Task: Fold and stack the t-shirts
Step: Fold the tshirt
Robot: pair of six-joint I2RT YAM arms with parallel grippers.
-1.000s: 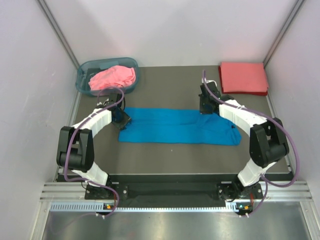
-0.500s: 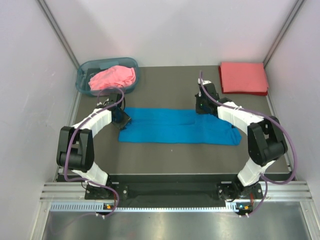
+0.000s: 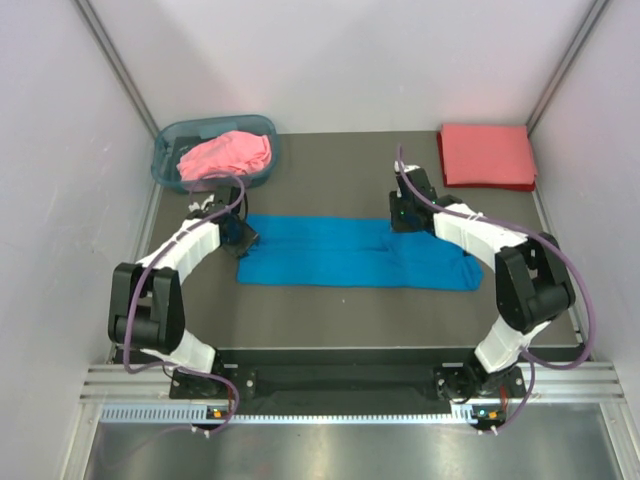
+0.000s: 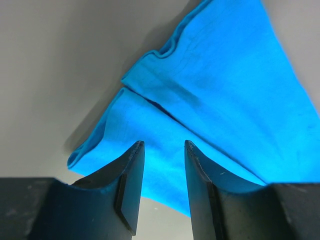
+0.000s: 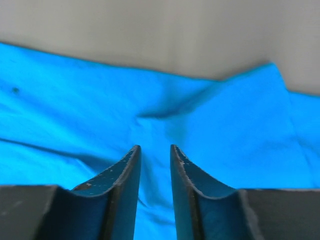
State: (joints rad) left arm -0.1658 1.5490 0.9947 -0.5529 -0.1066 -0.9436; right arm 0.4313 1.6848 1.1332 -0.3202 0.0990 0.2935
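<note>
While flat — blue t-shirt (image 3: 350, 255) crosswise; left-to-right

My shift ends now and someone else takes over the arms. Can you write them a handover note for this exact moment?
Left gripper: open, empty, over the left end of the blue t-shirt.
Right gripper: jaws slightly apart, nothing held, over the same shirt's far edge.
Blue t-shirt: a long strip, seemingly folded, across the table.
Coral-red t-shirt: folded, far right corner.
Pink t-shirt: crumpled in the basket, far left.
Done: coral-red folded, blue apparently part-folded.
Left: finish and stack the blue, then fold and stack the pink.
</note>
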